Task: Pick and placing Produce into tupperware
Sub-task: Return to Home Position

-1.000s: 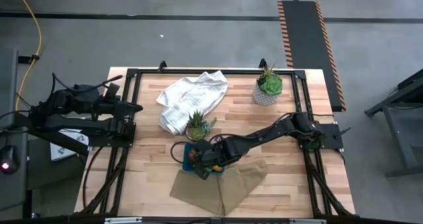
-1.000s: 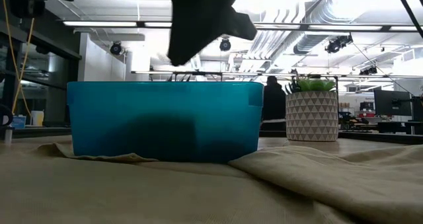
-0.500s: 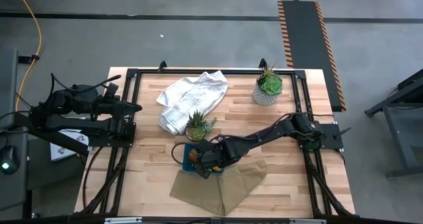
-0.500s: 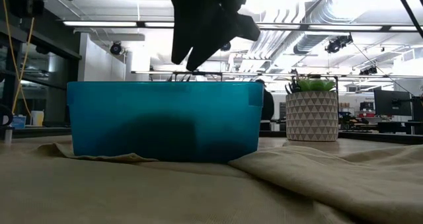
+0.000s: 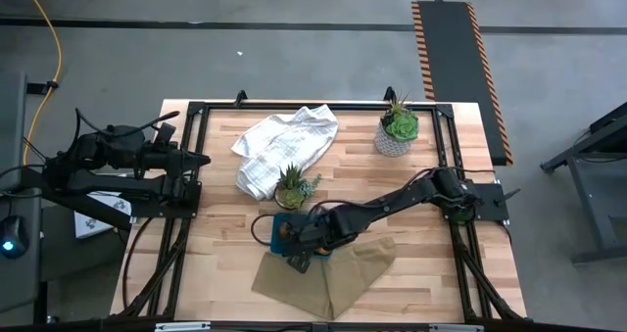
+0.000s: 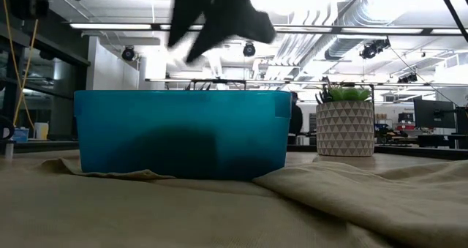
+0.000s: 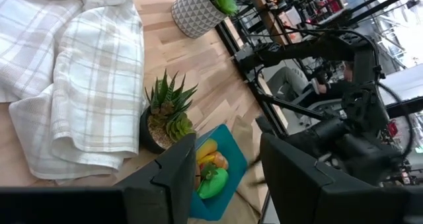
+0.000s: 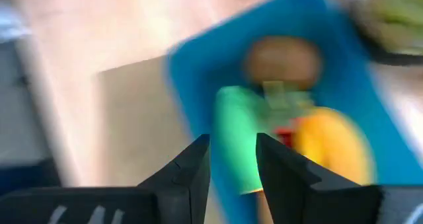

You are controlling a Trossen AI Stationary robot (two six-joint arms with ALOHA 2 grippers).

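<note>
R gripper [image 5: 298,256] has slid toward the surface's [image 5: 225,224] front edge vs 1 s ago. It's now over the tupperware's [image 6: 183,131] front rim, fingers slightly apart, empty. Tupperware sits on tan cloth [image 6: 351,204] near front edge. Produce [image 7: 211,164] inside, incl. green pepper [image 8: 234,138] and kiwi [image 8: 281,59]. L gripper [image 5: 196,160] spread, at left edge.

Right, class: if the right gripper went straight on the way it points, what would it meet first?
Probably the green pepper lying in the tupperware, straight ahead of the right gripper; how far off is unclear.
</note>
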